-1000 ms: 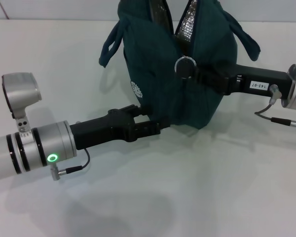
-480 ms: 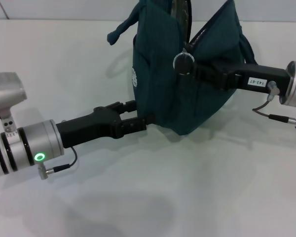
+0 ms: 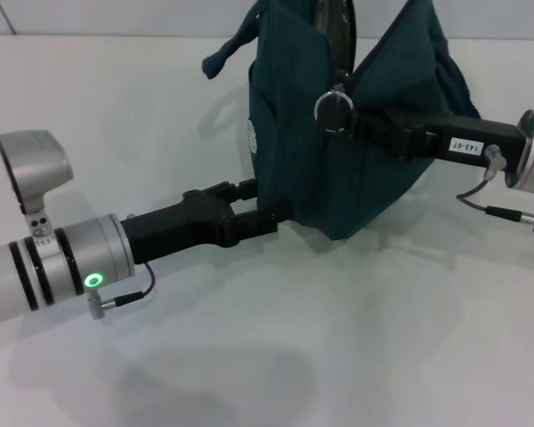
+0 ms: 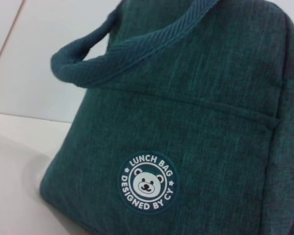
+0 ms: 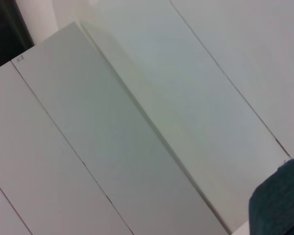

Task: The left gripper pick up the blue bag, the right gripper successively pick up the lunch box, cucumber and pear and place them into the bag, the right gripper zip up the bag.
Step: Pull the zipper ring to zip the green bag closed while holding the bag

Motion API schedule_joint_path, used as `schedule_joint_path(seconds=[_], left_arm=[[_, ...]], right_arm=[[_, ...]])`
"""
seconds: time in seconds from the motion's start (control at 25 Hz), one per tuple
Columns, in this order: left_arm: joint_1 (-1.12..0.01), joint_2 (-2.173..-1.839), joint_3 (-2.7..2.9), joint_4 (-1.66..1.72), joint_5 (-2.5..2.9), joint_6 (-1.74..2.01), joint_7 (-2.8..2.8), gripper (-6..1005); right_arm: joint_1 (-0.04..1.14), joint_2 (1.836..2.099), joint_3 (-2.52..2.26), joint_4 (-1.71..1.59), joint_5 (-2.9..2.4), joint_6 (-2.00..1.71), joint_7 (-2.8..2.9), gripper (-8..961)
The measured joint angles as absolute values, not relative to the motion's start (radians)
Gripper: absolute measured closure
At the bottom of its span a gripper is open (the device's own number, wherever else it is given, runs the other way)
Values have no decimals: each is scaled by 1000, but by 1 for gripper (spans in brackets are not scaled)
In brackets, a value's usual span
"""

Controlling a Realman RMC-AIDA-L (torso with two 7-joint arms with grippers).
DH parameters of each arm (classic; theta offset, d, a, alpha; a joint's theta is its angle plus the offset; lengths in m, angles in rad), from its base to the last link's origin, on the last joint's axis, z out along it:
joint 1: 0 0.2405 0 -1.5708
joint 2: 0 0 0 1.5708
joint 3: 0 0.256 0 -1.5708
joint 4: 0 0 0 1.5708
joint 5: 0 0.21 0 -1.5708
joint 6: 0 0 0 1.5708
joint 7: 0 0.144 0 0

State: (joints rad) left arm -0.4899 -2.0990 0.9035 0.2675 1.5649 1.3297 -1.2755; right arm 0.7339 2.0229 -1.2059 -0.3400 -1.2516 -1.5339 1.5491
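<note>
The blue bag (image 3: 374,151) stands tilted on the white table (image 3: 338,338), its top partly open with silver foil lining showing. My right gripper (image 3: 347,116) reaches in from the right and is shut on the ring zip pull (image 3: 335,108) at the bag's front. My left gripper (image 3: 269,201) is open, with its fingertips against the bag's lower left corner. The left wrist view shows the bag's side (image 4: 196,122) with its round logo (image 4: 147,182) and a cord handle (image 4: 112,54). The lunch box, cucumber and pear are out of view.
The bag's cord handle (image 3: 227,58) sticks out to its upper left. The right wrist view shows pale wall panels (image 5: 137,122) and a corner of the bag (image 5: 279,205).
The bag has swung to the right and turned about the zip ring in my right gripper. My left gripper drew back left, then came forward to the bag's corner again.
</note>
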Motion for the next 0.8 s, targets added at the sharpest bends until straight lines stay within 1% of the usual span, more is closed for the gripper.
schedule_joint_path(seconds=[0.08, 0.32, 0.52, 0.8], left_arm=[[-494, -2100, 903, 257, 1557, 1326, -1258, 141], [-489, -2100, 902, 252, 1519, 1335, -1165, 262], [-480, -2099, 903, 240, 1480, 1339, -1114, 363], [-481, -2098, 900, 240, 1477, 1341, -1091, 653]], right_arm=[[732, 2021, -1208, -339, -1252, -1535, 1556, 948], [720, 2013, -1215, -338, -1262, -1528, 1604, 948], [690, 1997, -1210, -338, -1285, -1498, 1642, 948], [670, 1989, -1209, -343, -1286, -1468, 1669, 948]])
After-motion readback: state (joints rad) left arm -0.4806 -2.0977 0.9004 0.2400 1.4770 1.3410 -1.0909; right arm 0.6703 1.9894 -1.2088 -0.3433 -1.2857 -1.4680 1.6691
